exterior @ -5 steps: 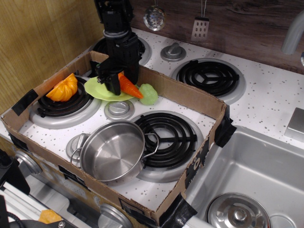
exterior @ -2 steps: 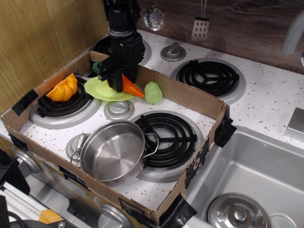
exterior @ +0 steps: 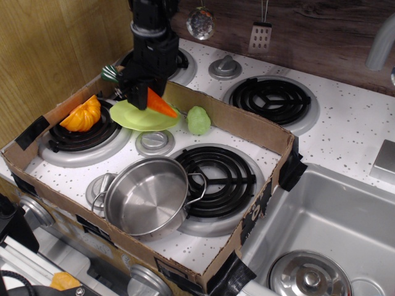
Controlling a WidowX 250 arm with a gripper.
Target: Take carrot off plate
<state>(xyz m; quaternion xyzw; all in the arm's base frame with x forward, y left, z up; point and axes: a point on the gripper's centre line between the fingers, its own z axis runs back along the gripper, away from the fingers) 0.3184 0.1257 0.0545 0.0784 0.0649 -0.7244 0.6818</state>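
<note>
Steel first, near to far: 1 pot (exterior: 147,196) at lower centre, empty, sitting w/ its rim over the front coil burner (exterior: 213,179) inside the cardboard tray (exterior: 247,225). Behind it, centre-left, 1 lime-green plate (exterior: 141,118) lies flat, 1 pale green lettuce lump (exterior: 199,120) just to its right, 1 orange pumpkin wedge (exterior: 83,113) on the left burner. Change since a sec ago: the carrot (exterior: 159,104) was lying on the plate w/ its tip low near the lettuce; now it's raised, tip pointing right & clear above the plate, and the gripper (exterior: 139,92) has risen w/ it. Jaws clenched on the carrot's thick end, green stem end (exterior: 110,73) poking out upper left. So, imo, lift is done; remaining bit is carrying it sideways & setting it on bare counter away from the plate. Plate itself hasn't budged; lettuce sits a bit further right than at first. Counts: 1 carrot, 1 plate, 1 pot, 1 wedge, 1 lettuce, 1 arm. Far back, upper frame: 2 utensils hang on the wall, a ladle (exterior: 200,23) & a spatula (exterior: 260,35).
</note>
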